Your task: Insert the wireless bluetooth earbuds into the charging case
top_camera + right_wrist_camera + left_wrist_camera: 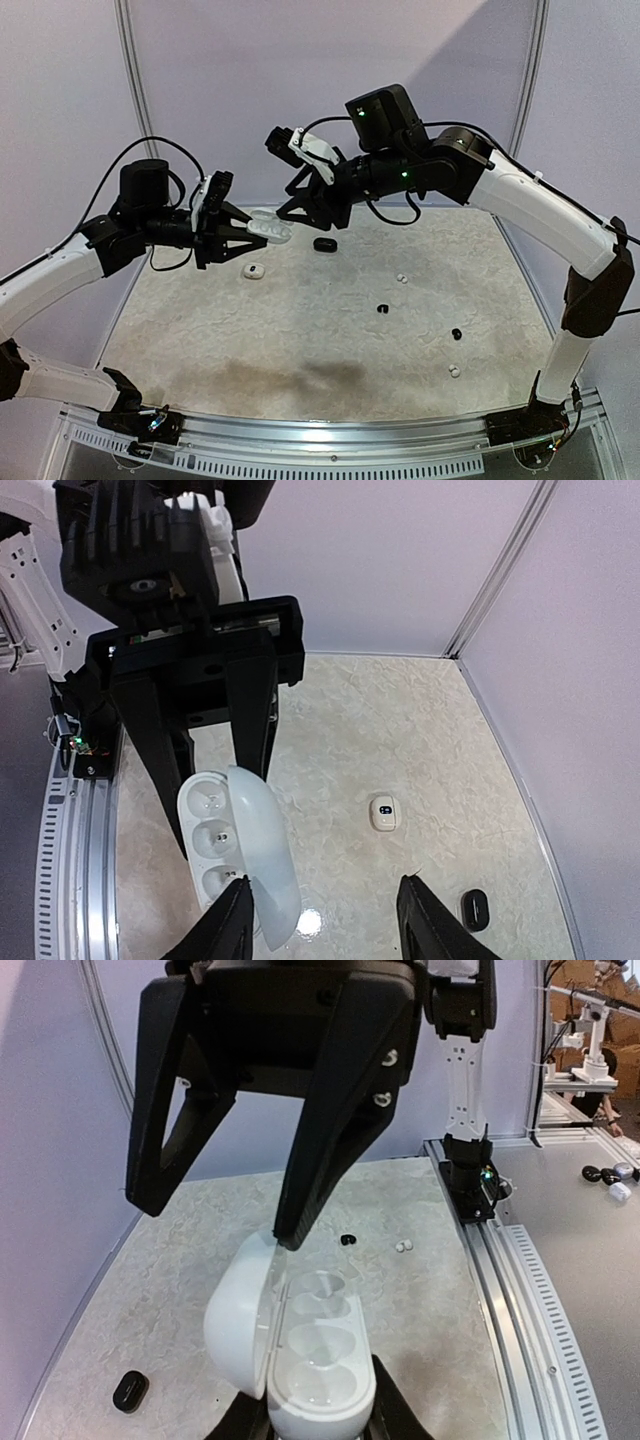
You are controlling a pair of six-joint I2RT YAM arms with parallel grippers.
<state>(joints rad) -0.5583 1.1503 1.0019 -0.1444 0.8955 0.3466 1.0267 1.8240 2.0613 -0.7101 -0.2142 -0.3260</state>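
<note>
My left gripper (pixel 250 230) is shut on a white oval charging case (pixel 270 229) and holds it above the table's back left. In the left wrist view the case (pixel 318 1360) is open, its lid (pixel 238 1310) swung left, its wells empty. My right gripper (pixel 303 210) is open just over the case; one fingertip (pixel 290 1228) is at the lid's edge. In the right wrist view the lid (pixel 265 860) stands beside my left finger (pixel 232 920). Earbuds lie on the table: white (pixel 401 279), black (pixel 382 308), black (pixel 456 334), white (pixel 454 371).
A black oval case (pixel 324 244) and a small white case (pixel 253 271) lie on the table under the grippers; they also show in the right wrist view, black case (pixel 475 908), small white case (pixel 384 812). Walls stand behind and at the sides.
</note>
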